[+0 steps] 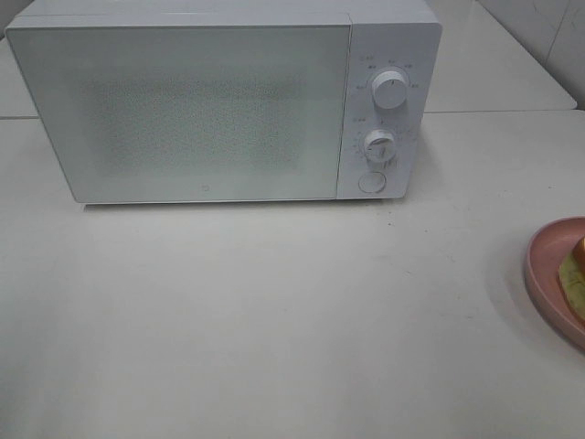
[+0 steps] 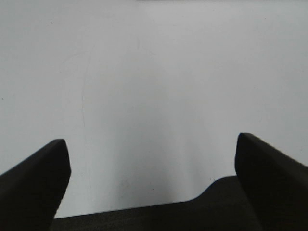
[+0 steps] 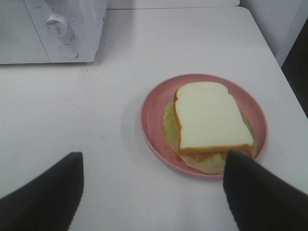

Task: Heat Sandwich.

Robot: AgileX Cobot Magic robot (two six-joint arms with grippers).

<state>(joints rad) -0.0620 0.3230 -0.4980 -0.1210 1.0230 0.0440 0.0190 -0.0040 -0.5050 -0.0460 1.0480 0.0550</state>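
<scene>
White table (image 1: 274, 320) carries microwave (image 1: 183, 110), plated sandwich (image 3: 209, 120).

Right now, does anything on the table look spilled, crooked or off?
Nothing spilled or damaged. The sandwich lies flat on the pink plate, a yellow-green layer poking out under the bread. The microwave door is shut.

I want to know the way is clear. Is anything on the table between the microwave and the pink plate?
No, only bare white table lies between microwave and plate, seen in the right wrist view.
</scene>
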